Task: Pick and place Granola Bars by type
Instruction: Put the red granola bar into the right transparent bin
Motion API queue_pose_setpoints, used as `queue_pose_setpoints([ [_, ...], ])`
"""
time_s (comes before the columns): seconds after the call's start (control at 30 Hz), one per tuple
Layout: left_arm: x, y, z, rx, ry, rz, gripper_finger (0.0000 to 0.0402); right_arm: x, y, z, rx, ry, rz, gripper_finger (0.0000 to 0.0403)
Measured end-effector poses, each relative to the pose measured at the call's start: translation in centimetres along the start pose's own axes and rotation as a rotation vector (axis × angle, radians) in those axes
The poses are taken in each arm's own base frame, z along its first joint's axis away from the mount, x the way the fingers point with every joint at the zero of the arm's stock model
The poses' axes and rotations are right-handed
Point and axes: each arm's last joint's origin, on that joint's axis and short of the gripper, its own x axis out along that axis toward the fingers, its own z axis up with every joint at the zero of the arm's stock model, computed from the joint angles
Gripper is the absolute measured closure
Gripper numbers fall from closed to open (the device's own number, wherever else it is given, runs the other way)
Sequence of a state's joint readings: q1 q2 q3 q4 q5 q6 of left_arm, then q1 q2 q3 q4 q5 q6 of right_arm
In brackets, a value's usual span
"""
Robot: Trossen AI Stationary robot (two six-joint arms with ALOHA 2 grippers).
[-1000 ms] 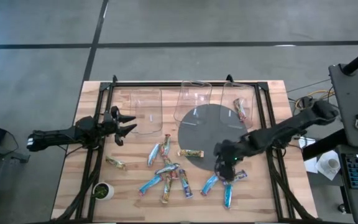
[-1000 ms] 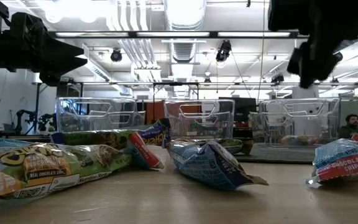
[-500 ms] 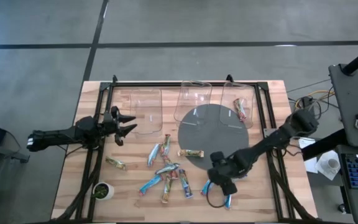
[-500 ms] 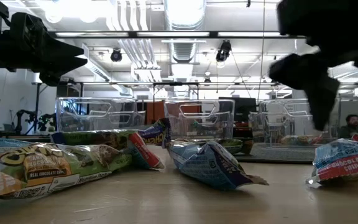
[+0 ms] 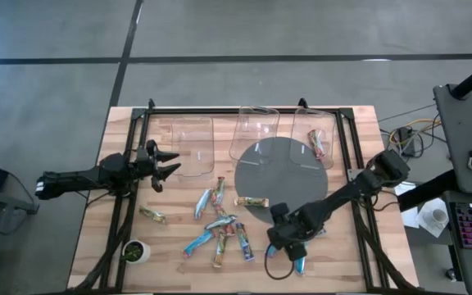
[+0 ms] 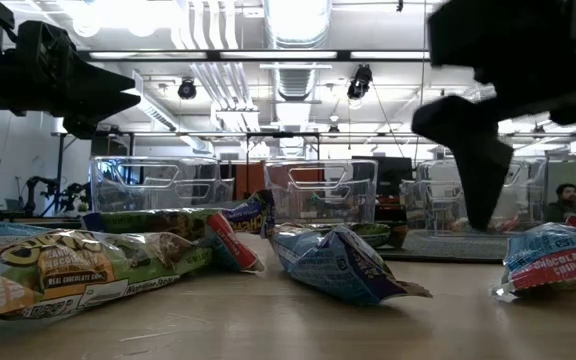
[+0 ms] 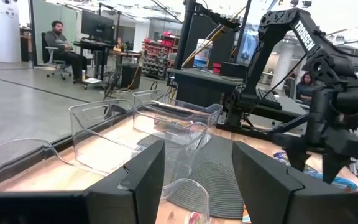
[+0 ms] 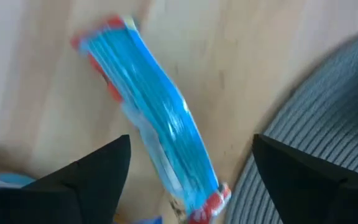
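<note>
Several granola bars lie loose on the wooden table near its middle. One more lies in the far right bin. My right gripper is open and low near the table's near edge. Its fingers stand on either side of a bright blue bar that lies flat on the wood, without touching it. The low view shows that gripper above a blue bar. My left gripper waits open above the table's left side, also seen as my left gripper in its wrist view.
Three clear bins stand along the far edge. A round grey mat lies before them, with a bar at its edge. A green-and-white cup stands near the left near corner. A tan-green bar lies alone on the left.
My right gripper has moved from the mat's near edge toward the table's near edge and a little left. It has come down until its fingers stand over the blue bar. The bars have kept still.
</note>
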State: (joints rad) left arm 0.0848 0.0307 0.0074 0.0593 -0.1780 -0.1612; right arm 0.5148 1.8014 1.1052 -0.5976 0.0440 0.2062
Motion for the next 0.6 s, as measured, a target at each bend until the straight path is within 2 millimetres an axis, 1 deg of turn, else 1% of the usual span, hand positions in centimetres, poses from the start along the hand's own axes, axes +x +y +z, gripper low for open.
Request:
queue_pose_setpoints([
  [0.13, 0.0, 0.0, 0.0, 0.0, 0.001, 0.0, 0.023, 1.2, -0.1, -1.0, 0.002, 0.064, 0.023, 0.0076],
  [0.2, 0.0, 0.0, 0.0, 0.0, 0.001, 0.0, 0.023, 1.6, 0.0, -1.1, 0.005, 0.073, 0.024, 0.0086],
  [0.27, 0.0, 0.0, 0.0, 0.0, 0.001, 0.0, 0.023, 1.9, -0.1, -1.0, 0.047, 0.081, 0.026, 0.0105],
  [0.33, 0.0, 0.0, 0.0, 0.001, 0.003, 0.0, 0.023, 2.0, -0.4, -0.8, 0.125, 0.084, 0.028, 0.0132],
  [0.4, 0.0, 0.0, -0.1, 0.001, 0.005, 0.001, 0.023, 1.9, -0.7, -0.5, 0.209, 0.084, 0.033, 0.0168],
  [0.6, 0.0, 0.0, -0.1, 0.002, 0.011, 0.001, 0.023, 1.6, -1.3, 0.1, 0.397, 0.069, 0.044, 0.0291],
])
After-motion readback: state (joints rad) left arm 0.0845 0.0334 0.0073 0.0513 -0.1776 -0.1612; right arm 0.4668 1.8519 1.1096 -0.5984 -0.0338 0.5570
